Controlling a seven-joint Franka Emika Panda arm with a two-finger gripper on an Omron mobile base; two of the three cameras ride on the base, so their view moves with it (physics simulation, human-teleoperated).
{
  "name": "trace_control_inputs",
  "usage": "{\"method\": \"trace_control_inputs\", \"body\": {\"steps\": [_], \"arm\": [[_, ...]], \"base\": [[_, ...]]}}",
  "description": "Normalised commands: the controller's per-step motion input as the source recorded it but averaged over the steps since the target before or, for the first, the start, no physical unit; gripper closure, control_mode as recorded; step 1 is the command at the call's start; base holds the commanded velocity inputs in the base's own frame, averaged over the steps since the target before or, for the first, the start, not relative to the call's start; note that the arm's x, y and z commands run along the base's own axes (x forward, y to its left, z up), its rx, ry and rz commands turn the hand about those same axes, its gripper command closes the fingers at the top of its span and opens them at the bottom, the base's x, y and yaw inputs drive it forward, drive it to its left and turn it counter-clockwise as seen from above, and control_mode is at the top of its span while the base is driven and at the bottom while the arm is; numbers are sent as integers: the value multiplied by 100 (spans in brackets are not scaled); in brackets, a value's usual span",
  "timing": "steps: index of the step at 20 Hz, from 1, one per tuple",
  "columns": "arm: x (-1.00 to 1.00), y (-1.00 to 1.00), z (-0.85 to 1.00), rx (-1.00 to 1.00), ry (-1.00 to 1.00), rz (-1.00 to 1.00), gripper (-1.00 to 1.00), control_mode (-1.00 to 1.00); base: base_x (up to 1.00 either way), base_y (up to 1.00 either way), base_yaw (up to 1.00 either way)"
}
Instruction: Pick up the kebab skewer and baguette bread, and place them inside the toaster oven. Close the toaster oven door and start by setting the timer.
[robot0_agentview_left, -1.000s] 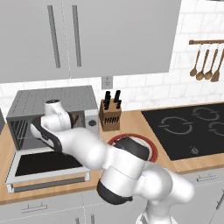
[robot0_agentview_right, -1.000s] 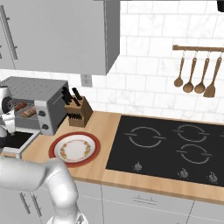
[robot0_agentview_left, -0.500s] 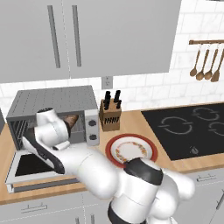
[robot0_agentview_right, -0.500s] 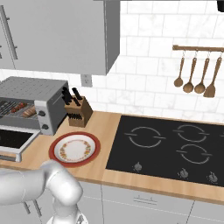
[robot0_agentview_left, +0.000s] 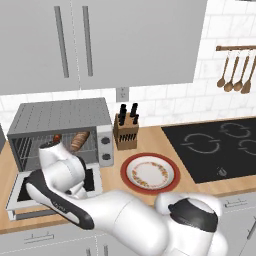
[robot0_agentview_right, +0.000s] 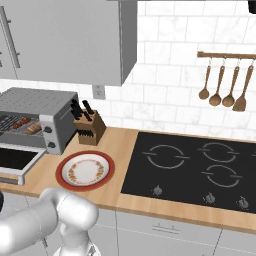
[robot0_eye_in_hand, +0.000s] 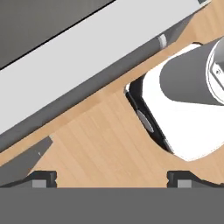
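The toaster oven (robot0_agentview_left: 62, 120) stands at the counter's left with its door (robot0_agentview_left: 19, 199) folded down flat. On the wire rack inside lie the baguette bread (robot0_agentview_left: 80, 141) and, left of it, the kebab skewer (robot0_agentview_left: 56, 138); the right base view shows the baguette bread (robot0_agentview_right: 35, 129) and the kebab skewer (robot0_agentview_right: 20, 122) too. My arm reaches low across the door. In the hand view my gripper (robot0_eye_in_hand: 112, 178) is open with nothing between its tips, hovering over wooden counter just off the door's silver frame (robot0_eye_in_hand: 87, 57) and bar handle (robot0_eye_in_hand: 109, 76).
A red-rimmed plate (robot0_agentview_left: 150, 172) sits right of the oven and holds no food. A knife block (robot0_agentview_left: 126, 132) stands behind it. The black cooktop (robot0_agentview_right: 195, 167) takes up the right of the counter. Wooden utensils (robot0_agentview_right: 222, 90) hang on the wall. Two knobs (robot0_agentview_left: 105, 149) are on the oven's side panel.
My hand has dropped from the oven's mouth down toward the front edge of the open door, and the arm has swung lower and forward. The food has stayed on the rack.
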Motion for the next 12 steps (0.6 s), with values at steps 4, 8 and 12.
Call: {"method": "trace_control_inputs", "body": {"steps": [4, 8, 12], "arm": [[-4, 0, -13, 3, 8, 10, -100, -100], [1, -6, -11, 3, 3, 6, -100, -100], [2, -4, -25, 2, 6, 11, -100, -100]], "base": [[0, 0, 0], [0, 0, 0], [0, 0, 0]]}}
